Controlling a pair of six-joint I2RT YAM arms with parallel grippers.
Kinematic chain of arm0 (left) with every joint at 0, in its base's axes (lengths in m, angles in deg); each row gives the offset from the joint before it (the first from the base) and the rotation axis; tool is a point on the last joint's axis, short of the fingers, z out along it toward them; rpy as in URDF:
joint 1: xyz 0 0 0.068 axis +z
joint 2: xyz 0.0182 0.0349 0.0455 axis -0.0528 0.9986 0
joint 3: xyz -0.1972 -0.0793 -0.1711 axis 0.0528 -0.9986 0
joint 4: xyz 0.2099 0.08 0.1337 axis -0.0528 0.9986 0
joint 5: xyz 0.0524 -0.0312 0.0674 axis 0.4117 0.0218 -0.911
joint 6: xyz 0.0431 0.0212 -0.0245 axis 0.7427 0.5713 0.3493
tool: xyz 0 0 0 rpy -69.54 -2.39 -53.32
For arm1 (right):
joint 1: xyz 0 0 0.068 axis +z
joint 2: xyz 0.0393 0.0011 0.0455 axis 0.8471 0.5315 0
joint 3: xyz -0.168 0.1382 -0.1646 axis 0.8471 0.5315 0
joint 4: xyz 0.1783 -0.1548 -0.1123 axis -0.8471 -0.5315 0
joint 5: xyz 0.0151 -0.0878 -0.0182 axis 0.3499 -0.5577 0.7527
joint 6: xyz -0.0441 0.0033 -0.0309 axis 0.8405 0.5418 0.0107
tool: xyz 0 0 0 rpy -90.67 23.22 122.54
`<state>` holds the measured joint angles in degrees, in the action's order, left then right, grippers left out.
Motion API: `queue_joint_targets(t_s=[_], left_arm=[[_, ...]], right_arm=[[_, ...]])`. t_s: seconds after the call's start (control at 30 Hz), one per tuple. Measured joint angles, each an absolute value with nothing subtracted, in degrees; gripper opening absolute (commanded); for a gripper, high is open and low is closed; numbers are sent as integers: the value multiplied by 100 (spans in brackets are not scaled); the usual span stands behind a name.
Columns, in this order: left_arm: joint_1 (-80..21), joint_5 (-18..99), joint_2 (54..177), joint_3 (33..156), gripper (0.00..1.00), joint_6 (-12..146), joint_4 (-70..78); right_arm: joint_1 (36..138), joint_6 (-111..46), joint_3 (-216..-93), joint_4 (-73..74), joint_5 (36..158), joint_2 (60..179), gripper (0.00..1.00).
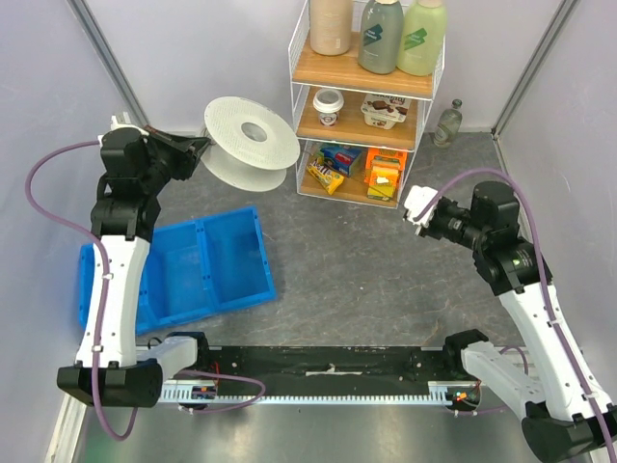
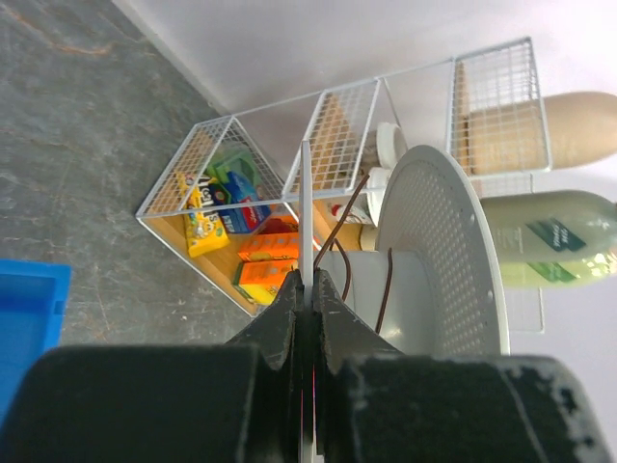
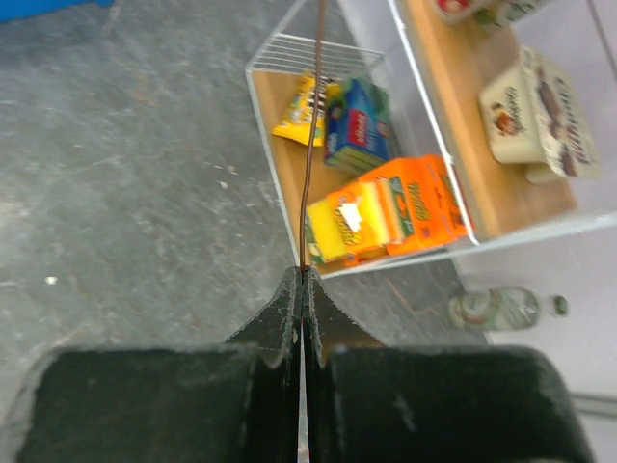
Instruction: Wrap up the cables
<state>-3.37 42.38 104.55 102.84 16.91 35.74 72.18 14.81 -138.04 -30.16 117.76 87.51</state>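
Note:
The white spool (image 1: 251, 135) is held tilted in the air over the back left of the table. My left gripper (image 1: 198, 149) is shut on its near flange, whose thin white edge (image 2: 306, 212) runs up from between the fingertips of that left gripper (image 2: 307, 285). The cable (image 2: 384, 289), a very thin dark wire, lies in a couple of turns round the spool's hub. My right gripper (image 3: 304, 275) is shut on the cable (image 3: 310, 145), which runs straight and taut away from its tips. In the top view the right gripper (image 1: 416, 207) hangs in front of the shelf, and the cable is too thin to make out there.
A white wire shelf rack (image 1: 366, 96) with bottles, cups and snack boxes stands at the back, close beside the spool. A blue two-compartment bin (image 1: 207, 260) lies at the left. A small glass bottle (image 1: 448, 123) stands by the back wall at the right.

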Motion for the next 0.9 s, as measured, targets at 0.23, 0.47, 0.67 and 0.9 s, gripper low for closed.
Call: queue_joint_targets(t_s=[0.23,0.47,0.67,0.9], left_arm=[[-343,3868,10650,10287,2,1667,3642],[-350,3777,10720,10269,2,1667,3605],[-352,3746,10853,10241,2,1667,3605],[-393,3694,11000,10241,2,1728,3612]], right_arm=[[7860,1407,-14040,-3693,12292,8738,0],[9014,987,-14193,-3940,12344,8773,0],[10007,544,-14193,-3730,12126,9164,0],[11257,364,-14221,-3330,11754,9719,0]])
